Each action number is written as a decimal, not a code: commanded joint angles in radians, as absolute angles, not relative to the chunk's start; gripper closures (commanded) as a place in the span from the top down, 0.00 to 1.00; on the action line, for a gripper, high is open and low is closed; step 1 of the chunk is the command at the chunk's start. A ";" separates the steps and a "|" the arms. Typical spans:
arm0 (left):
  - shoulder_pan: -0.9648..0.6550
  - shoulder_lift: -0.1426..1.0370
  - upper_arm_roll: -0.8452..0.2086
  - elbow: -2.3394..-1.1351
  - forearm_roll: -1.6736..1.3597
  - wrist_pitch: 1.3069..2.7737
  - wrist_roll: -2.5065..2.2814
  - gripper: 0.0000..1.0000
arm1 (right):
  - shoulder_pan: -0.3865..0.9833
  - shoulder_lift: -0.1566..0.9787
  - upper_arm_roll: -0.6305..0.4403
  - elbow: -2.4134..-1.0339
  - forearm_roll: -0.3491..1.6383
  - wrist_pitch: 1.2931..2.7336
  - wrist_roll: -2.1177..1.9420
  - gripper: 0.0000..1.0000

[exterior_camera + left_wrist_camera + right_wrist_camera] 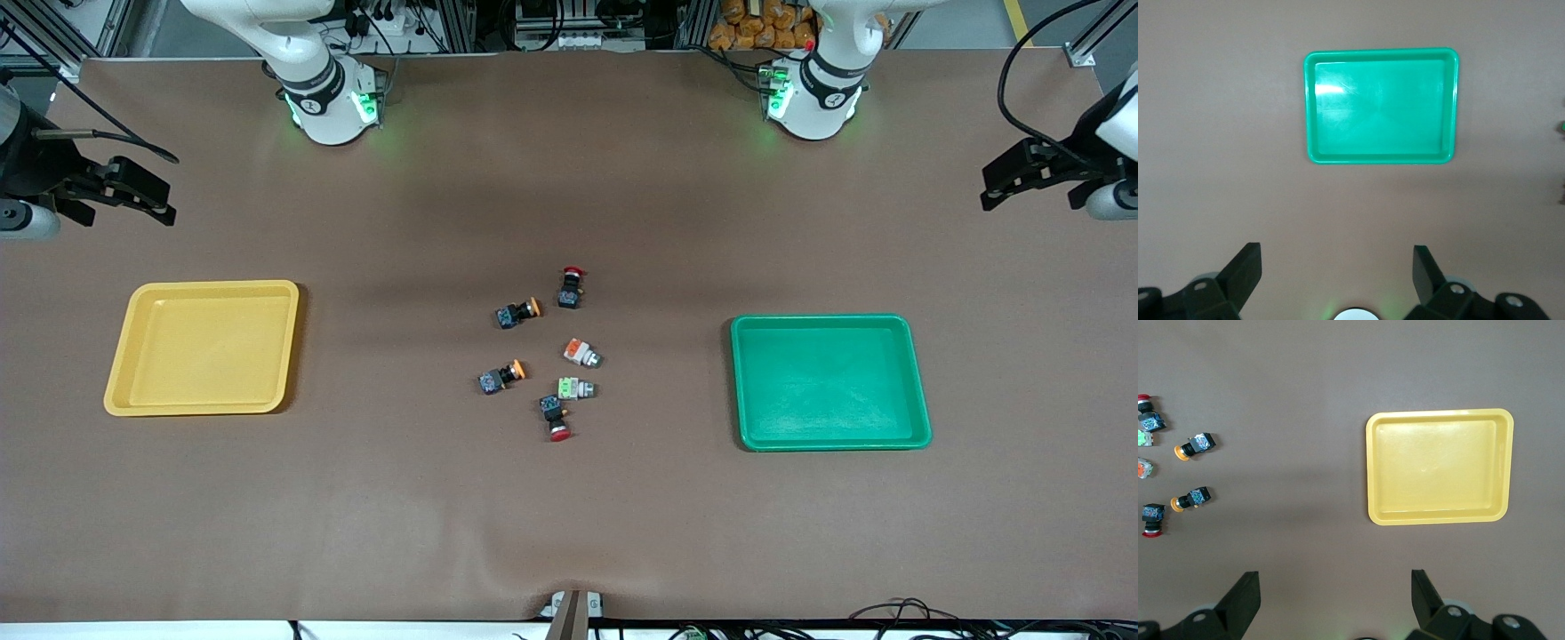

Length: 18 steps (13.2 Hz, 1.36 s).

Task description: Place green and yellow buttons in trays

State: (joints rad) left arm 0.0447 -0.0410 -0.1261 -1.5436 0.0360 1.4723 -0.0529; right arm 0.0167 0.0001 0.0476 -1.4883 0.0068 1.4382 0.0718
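A shallow green plastic tray (920, 391) lies toward the left arm's end, a shallow yellow plastic tray (120, 373) toward the right arm's. Both are empty. Between them lie two black-bodied, orange-capped buttons, two black-bodied, red-capped buttons and two silver-bodied buttons (582, 353). The left gripper (1337, 270) moves and the right gripper (1335, 590) waits, both wide open.

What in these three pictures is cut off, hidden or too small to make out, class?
- Left gripper: front view's edge cuts off its arm.
- Right gripper: likewise.
- Buttons: cut by the left wrist view's edge; type unreadable.
- Silver-white buttons: partly cut off in the right wrist view.

Even overhead light, soft shadows
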 commanded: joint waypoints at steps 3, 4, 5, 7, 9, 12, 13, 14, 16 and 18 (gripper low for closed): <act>0.032 0.110 -0.277 -1.529 0.012 1.550 -0.141 1.00 | 0.005 -0.021 0.052 -1.502 0.014 1.439 0.058 1.00; 0.026 0.161 -0.308 -1.529 0.008 1.606 -0.234 1.00 | 0.005 -0.021 0.052 -1.503 0.014 1.439 0.058 1.00; 0.006 0.210 -0.339 -1.528 0.008 1.658 -0.356 1.00 | 0.005 -0.021 0.052 -1.502 0.014 1.440 0.058 1.00; -0.088 0.291 -0.359 -1.526 0.018 1.739 -0.588 1.00 | 0.003 -0.020 0.052 -1.502 0.014 1.439 0.060 1.00; -0.171 0.378 -0.360 -1.526 0.021 1.775 -0.632 1.00 | 0.003 -0.021 0.052 -1.500 0.014 1.439 0.060 1.00; -0.271 0.478 -0.359 -1.529 0.021 1.882 -0.656 1.00 | 0.005 -0.020 0.051 -1.500 0.014 1.439 0.061 1.00; -0.285 0.504 -0.359 -1.529 0.023 1.916 -0.658 1.00 | 0.005 -0.021 0.051 -1.500 0.014 1.439 0.061 1.00; -0.308 0.527 -0.357 -1.528 0.028 1.952 -0.654 1.00 | 0.005 -0.020 0.051 -1.500 0.014 1.439 0.061 1.00; -0.343 0.593 -0.360 -1.520 0.168 2.038 -0.638 1.00 | 0.005 -0.021 0.051 -1.499 0.014 1.439 0.061 1.00; -0.389 0.664 -0.360 -1.511 0.250 2.095 -0.630 1.00 | 0.003 -0.020 0.051 -1.499 0.014 1.439 0.063 1.00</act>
State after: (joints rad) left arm -0.3488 0.5938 -0.3630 -1.5497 0.1836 2.0523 -0.6442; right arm 0.0157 -0.0002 0.0455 -1.4876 0.0068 1.4386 0.0715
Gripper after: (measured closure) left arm 0.000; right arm 0.000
